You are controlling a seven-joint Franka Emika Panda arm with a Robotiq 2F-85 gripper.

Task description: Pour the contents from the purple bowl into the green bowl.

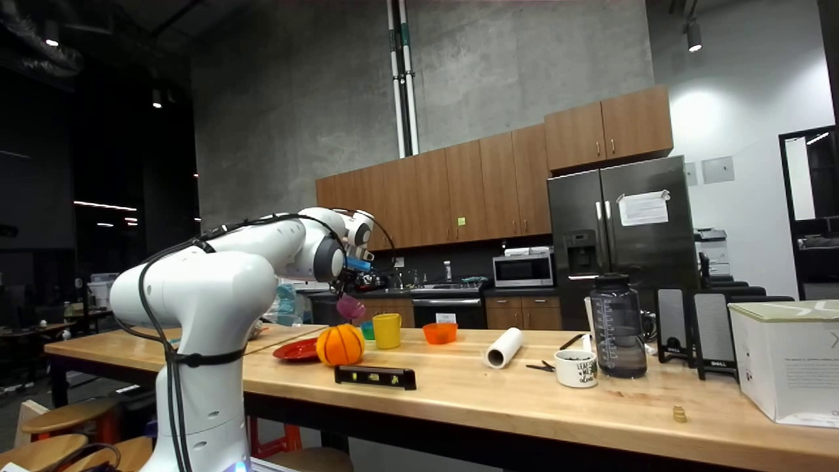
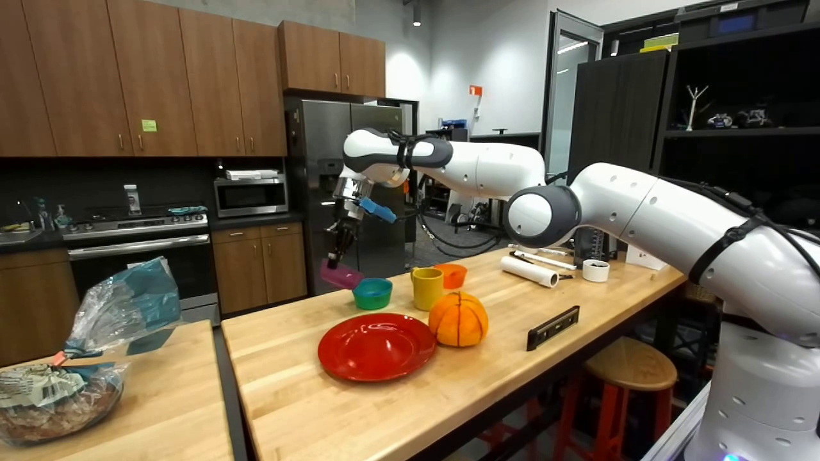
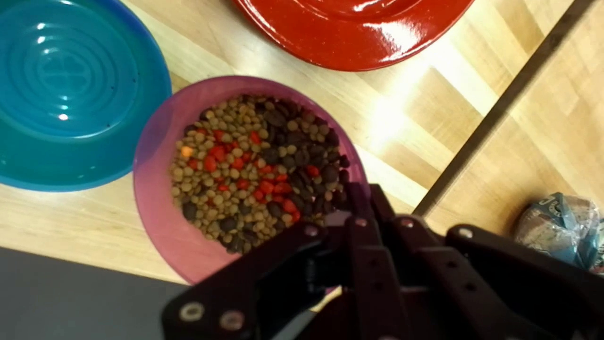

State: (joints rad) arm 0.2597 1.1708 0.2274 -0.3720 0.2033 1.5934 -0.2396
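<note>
Pinching the purple bowl (image 3: 160, 208) by its rim, left of centre in the wrist view, the gripper (image 3: 367, 191), jaws nearly met, could let it twist; hasty tipping might throw contents (image 3: 236, 179) past the green bowl (image 3: 71, 163), upper left.

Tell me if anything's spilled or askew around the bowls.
No spill stands out. The purple bowl hangs tilted in the gripper, which would suit pouring. Slightly odd: a few tiny dark specks inside the green bowl; I can't tell what they are.
</note>
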